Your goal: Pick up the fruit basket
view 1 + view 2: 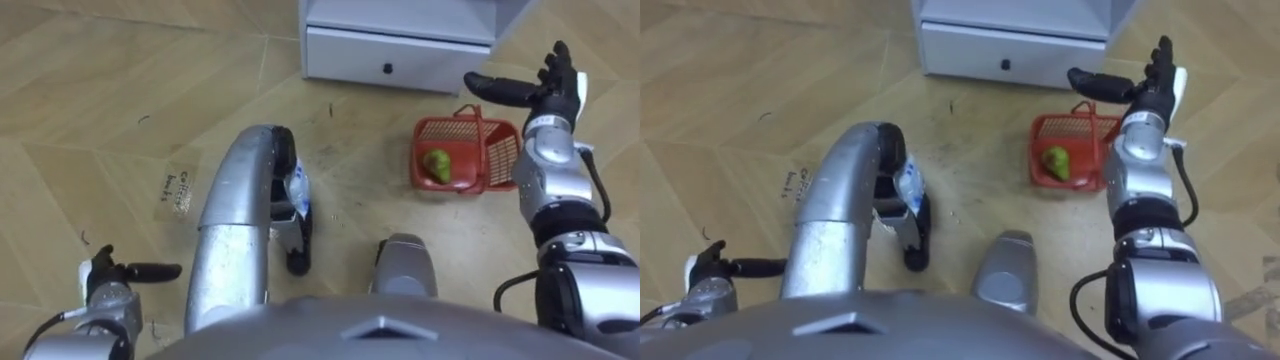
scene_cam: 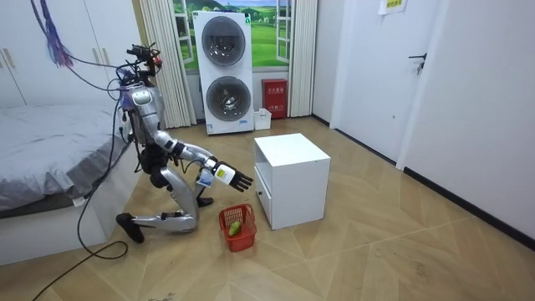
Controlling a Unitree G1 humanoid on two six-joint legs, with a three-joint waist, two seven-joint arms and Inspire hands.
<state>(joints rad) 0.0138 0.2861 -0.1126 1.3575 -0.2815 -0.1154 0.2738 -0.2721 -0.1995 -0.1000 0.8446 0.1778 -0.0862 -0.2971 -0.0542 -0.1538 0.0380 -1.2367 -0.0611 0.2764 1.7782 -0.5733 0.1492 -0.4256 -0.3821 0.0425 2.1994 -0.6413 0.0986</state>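
1. Herringbone wooden floor [image 1: 80, 120] of a bedroom. A bed [image 2: 50, 150] is at the room view's left and a stacked washer and dryer [image 2: 224, 71] stands by the far window. The robot kneels low on this floor, facing a white cabinet [image 1: 400, 20].
2. Cabinet: one closed drawer [image 1: 385, 55] at the bottom, with a small dark knob [image 1: 387, 69].
3. Red plastic fruit basket [image 1: 500, 160]: upright on the floor just in front of the cabinet, towards the robot's right. Its mesh walls are intact and nothing grips it.
4. Basket handle [image 1: 478, 122]: a thin red hoop raised over the middle of the basket.
5. Green pear [image 1: 436, 165]: loose inside the basket, against the wall nearer the robot's left.
6. Right robot hand [image 1: 545, 90]: spread flat and empty, thumb reaching out over the handle. The room view shows it above the basket and clear of it.
7. Left robot hand [image 1: 105, 275]: low at the robot's left side, loosely extended, holding nothing, well apart from the basket.
8. Step in hand, as judged: bringing the right robot hand onto the handle.
9. Handling notes:
   - Lower the hand straight down so that the fingers pass under the hoop at its top centre, then curl them fully round it before lifting.
   - An off-centre hold would probably tip the basket towards the pear's side and let the fruit roll.
   - The light plastic may slide if nudged, so keep the fingers off the rim.
   - Lift vertically and keep clear of the drawer front.
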